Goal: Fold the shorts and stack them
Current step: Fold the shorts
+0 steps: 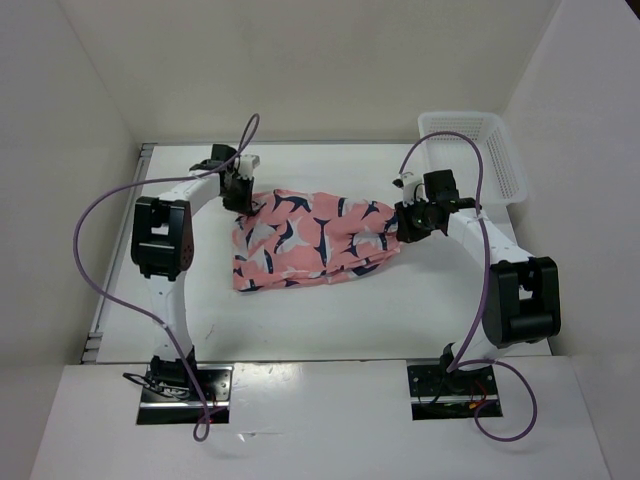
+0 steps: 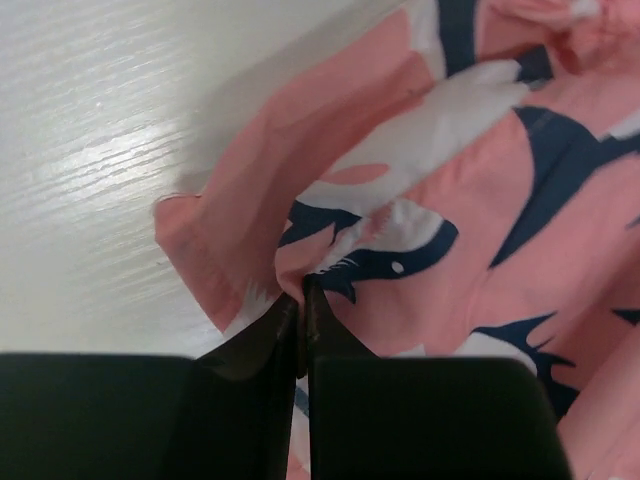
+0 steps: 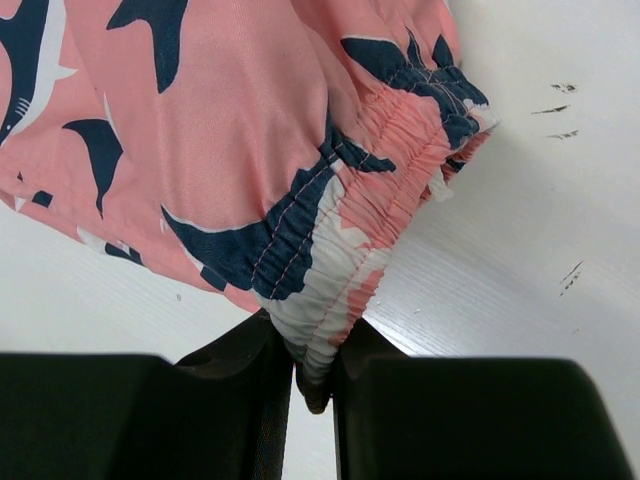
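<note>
left end effector (image 2: 303, 292), right end effector (image 3: 315, 388) grip shorts (image 1: 312, 240) | basket (image 1: 512, 160) far-right, apart

A white plastic mesh basket (image 1: 508, 165) stands upright at the two o'clock corner of the tabletop (image 1: 330, 310), close to the pale side wall (image 1: 590, 150). The tabletop is white with a faint wood grain. In the right wrist view, small dark scuff marks (image 3: 560, 97) speckle it at two o'clock, with more near four o'clock.
</note>
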Controlling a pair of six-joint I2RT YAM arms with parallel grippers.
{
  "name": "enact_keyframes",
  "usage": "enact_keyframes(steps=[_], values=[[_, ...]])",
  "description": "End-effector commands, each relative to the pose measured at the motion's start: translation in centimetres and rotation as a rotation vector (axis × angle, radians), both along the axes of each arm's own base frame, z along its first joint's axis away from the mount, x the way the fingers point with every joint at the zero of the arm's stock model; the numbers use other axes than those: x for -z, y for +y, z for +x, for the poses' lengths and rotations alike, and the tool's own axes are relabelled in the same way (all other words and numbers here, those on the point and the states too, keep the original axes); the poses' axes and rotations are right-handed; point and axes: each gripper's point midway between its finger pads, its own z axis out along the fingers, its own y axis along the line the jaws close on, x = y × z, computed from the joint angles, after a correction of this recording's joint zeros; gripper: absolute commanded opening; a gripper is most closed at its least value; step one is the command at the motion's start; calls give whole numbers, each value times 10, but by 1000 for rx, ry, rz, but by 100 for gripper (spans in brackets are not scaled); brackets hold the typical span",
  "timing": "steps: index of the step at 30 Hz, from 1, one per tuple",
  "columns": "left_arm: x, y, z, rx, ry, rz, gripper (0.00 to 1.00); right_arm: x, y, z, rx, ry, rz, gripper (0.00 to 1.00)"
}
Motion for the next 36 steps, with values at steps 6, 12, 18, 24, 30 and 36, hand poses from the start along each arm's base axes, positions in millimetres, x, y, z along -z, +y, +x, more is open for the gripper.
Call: enact_keyframes(steps=[6, 12, 18, 24, 30, 36], values=[[-18, 50, 42, -119, -96, 87, 4, -1, -11, 2, -24, -26, -68, 0], [-12, 64, 46, -154, -92, 129, 10, 2, -15, -1, -33, -13, -89, 0], [-17, 30, 38, -65, -73, 24, 51, -2, -10, 0, -37, -17, -63, 0], [-60, 8, 33, -12, -147, -28, 77, -15, -7, 14, -41, -50, -52, 0], [-137, 16, 26, -35, -277, -5, 82, -27, -3, 22, -30, -76, -31, 0], [-146, -54, -24, 147, -201, -117, 82, -24, -3, 22, -23, -63, -27, 0]])
